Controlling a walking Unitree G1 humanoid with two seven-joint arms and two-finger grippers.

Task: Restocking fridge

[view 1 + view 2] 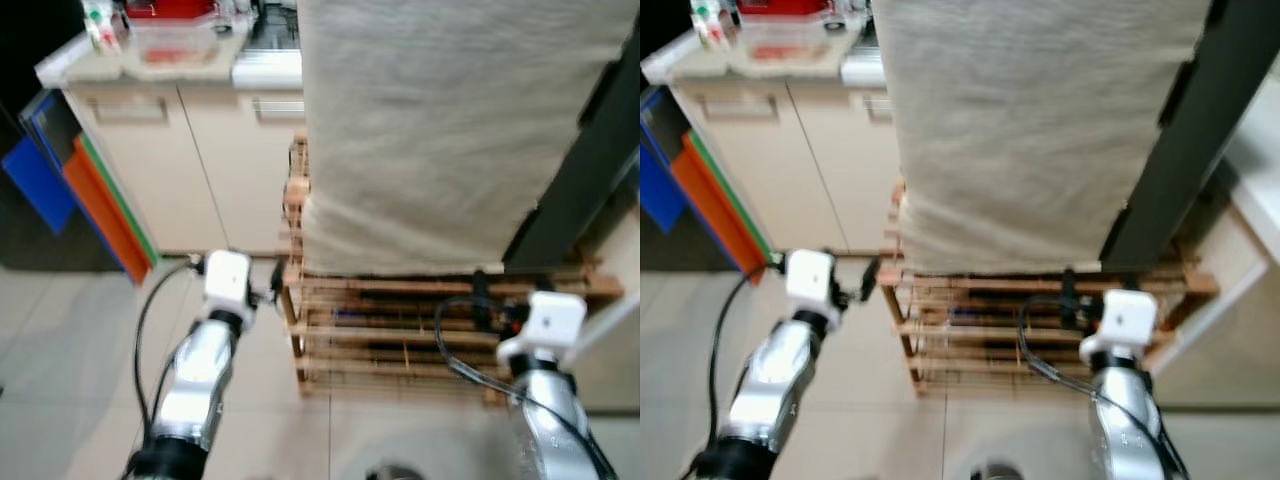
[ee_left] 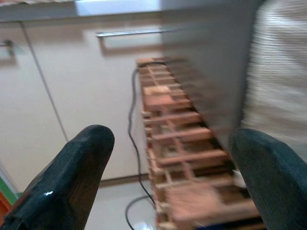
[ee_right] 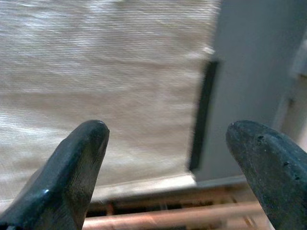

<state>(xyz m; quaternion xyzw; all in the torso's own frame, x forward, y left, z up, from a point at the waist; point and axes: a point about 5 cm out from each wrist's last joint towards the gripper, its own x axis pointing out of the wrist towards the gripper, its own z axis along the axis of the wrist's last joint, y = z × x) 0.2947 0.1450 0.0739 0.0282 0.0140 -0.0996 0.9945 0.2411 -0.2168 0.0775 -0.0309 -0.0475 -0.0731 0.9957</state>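
The fridge stands right in front of me, draped in a beige woven cloth (image 1: 440, 130), with its dark grey side (image 1: 580, 170) showing on the right. It rests on a low wooden slatted pallet (image 1: 400, 340). My left gripper (image 1: 268, 282) hovers at the pallet's left front corner; the left wrist view shows it open (image 2: 172, 167) with nothing between the fingers (image 2: 72, 177). My right gripper (image 1: 481, 298) is raised before the pallet's front edge below the cloth; the right wrist view shows it open (image 3: 165, 167) and empty, facing the cloth and the grey side.
Cream kitchen cabinets (image 1: 190, 160) stand to the left, under a counter holding plastic containers (image 1: 170, 40). Blue and orange flat boards (image 1: 90, 190) lean against the cabinet's left end. A black cable (image 2: 132, 120) runs down beside the pallet. Pale floor tiles (image 1: 70, 350) lie at lower left.
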